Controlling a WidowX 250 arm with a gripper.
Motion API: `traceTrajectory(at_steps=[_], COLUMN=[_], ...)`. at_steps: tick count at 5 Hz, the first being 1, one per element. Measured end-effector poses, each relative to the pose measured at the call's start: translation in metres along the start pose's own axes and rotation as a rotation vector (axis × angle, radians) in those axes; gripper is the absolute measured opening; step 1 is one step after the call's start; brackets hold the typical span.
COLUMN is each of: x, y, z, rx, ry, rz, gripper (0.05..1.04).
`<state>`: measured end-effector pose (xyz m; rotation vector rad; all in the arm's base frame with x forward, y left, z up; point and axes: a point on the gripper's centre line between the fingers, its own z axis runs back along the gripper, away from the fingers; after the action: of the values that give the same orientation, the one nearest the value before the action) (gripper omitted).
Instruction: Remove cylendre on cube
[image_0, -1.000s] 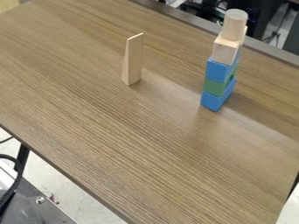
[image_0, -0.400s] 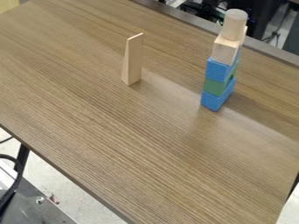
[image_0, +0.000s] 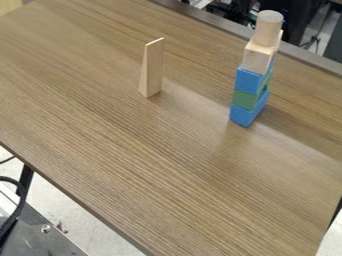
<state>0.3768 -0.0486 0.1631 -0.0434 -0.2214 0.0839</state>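
And there's the cylinder (image_0: 268, 29), pale bare wood with a flat round top, standing upright, right at the very top of the stack! It sits directly on the cube (image_0: 258, 57), a light wooden block with visible grain on its near face, and part of that block's upper face peeks out in front of the round base. The cube, level, rests in turn on a blue block (image_0: 251, 80), and the two pale pieces are touching, one above the other.
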Motion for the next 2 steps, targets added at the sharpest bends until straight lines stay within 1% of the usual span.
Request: traceTrajectory(at_steps=[1,2], x=[-0.0004,-0.0002], y=[-0.0020,-0.0015], z=[0.0000,-0.0064], rx=[-0.013,-0.014], ry=[0.003,0.015], rz=[0.006,0.009], gripper=[0.950,0.662])
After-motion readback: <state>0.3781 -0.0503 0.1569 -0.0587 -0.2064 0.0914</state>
